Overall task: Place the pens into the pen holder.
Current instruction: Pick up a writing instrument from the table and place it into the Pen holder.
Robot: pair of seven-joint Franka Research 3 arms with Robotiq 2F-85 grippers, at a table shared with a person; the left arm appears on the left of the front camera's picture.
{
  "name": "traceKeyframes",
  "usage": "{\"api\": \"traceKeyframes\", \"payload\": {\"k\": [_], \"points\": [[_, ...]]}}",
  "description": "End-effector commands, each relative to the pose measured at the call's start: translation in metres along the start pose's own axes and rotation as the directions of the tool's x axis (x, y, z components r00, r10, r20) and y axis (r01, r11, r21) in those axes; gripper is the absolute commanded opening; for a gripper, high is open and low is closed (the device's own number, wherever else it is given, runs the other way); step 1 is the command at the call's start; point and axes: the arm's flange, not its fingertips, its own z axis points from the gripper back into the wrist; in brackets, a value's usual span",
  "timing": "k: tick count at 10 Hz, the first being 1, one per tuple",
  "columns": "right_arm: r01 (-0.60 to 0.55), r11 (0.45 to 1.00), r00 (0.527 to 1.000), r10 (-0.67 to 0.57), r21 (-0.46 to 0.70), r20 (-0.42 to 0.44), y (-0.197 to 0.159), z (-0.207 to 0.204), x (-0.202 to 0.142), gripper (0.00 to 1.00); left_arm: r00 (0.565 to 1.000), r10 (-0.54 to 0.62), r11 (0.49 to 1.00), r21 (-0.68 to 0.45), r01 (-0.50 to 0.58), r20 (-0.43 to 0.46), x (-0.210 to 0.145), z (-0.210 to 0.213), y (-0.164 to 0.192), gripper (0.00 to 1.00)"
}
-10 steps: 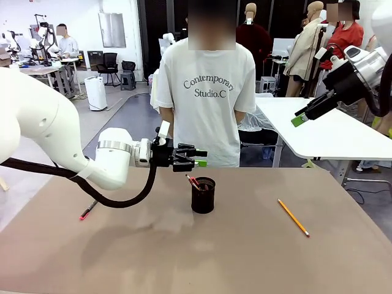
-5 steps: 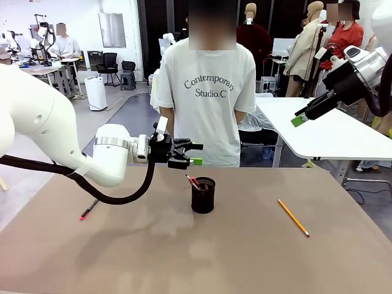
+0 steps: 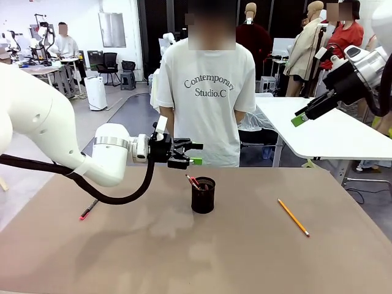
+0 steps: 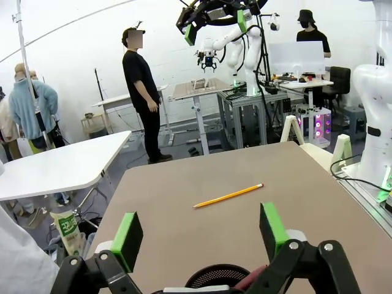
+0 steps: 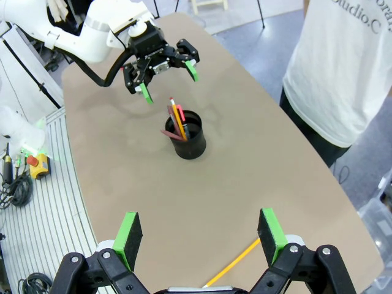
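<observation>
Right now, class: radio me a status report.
Left gripper open, empty, high beside pen holder. Right gripper open, raised. Yellow pencil, black pen lying on table. Nothing blocking.

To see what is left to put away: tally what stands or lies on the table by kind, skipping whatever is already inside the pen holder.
Pen holder: 1
Loose pen: 1
Loose pencil: 1
Total: 3

I see pen holder [image 3: 203, 195] central on table [image 3: 245, 257], pens [image 3: 193, 181] standing in it | pencil [image 3: 293, 217] lying to its right | loose pen [image 3: 88, 209] far left | my left gripper [image 3: 195, 154] above holder's left | person [image 3: 208, 92] behind table.
</observation>
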Motion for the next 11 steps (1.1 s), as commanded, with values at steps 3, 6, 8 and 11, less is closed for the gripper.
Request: {"api": "traceKeyframes", "payload": {"k": [3, 6, 8, 11], "points": [[0.003, 1.000, 1.000, -0.003, 0.008, 0.015, 0.000, 0.001, 0.002, 1.00, 1.000, 0.000, 1.000, 0.000, 0.000, 0.000, 0.000, 0.000, 0.000, 1.00], [0.003, 1.000, 1.000, -0.003, 0.008, 0.015, 0.000, 0.001, 0.002, 1.00, 0.986, 0.018, 0.994, -0.100, -0.035, -0.164, 0.054, 0.037, -0.002, 1.00], [0.003, 1.000, 1.000, -0.003, 0.008, 0.015, 0.000, 0.001, 0.002, 1.00, 0.940, 0.080, 0.989, -0.092, -0.117, -0.332, 0.088, 0.063, -0.012, 1.00], [0.003, 1.000, 1.000, -0.003, 0.008, 0.015, 0.000, 0.001, 0.002, 1.00, 0.787, 0.221, 0.965, 0.011, -0.262, -0.576, 0.126, 0.112, -0.022, 1.00]]}}
